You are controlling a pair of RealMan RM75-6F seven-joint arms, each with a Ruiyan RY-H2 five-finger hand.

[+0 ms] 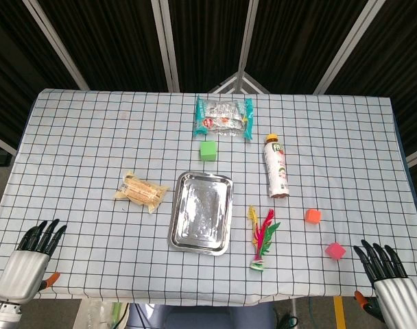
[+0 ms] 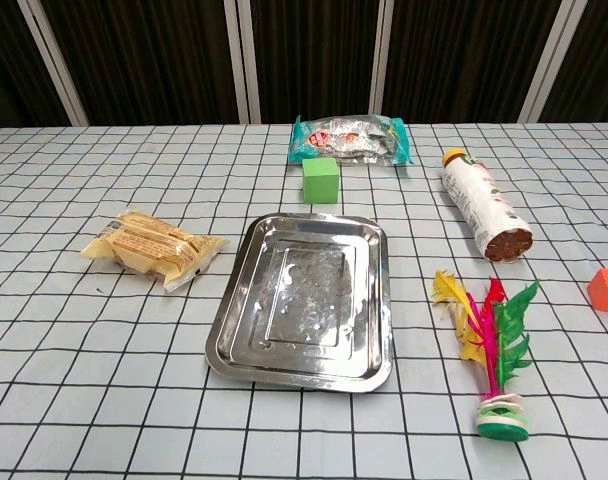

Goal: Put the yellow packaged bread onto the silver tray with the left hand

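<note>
Both views are evenly and brightly lit from above; soft shadows are cast, and glare is seen on the silver tray.

Your left hand and right hand sit low at the near corners of the head view, well apart, dark fingers spread and pointing forward, each holding nothing.

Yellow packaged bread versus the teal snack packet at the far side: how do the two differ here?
The yellow packaged bread lies left of the silver tray, near the table's middle; the teal snack packet lies beyond the tray, behind the green cube. The bread's wrap is yellow-tan, while the snack packet is teal with a silvery middle. The bread lies angled; the packet lies roughly crosswise. Both rest flat on the checked cloth, untouched by either robot hand.
</note>
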